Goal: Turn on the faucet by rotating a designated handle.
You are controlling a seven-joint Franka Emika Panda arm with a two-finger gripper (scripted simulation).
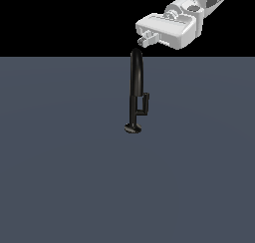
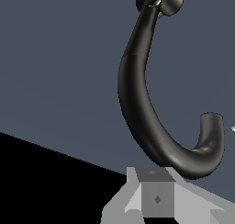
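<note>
Faucet (image 1: 135, 90) glossy black, tall arched spout; thin handle (image 1: 146, 103) beside stem; claw (image 1: 145, 38) above, opening unclear

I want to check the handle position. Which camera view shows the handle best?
The exterior view: the handle stands clear beside the faucet stem. The wrist view shows mostly the arched spout; I cannot pick out the handle there.

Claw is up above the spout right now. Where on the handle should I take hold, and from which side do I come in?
Grip the handle on its thin upright bar, probably mid-length, clear of the stub joining it to the faucet stem. It stands on the exterior view's right of the stem, so bring the claw down that side, clear of the arched spout. The wrist view doesn't clearly show the bar.
</note>
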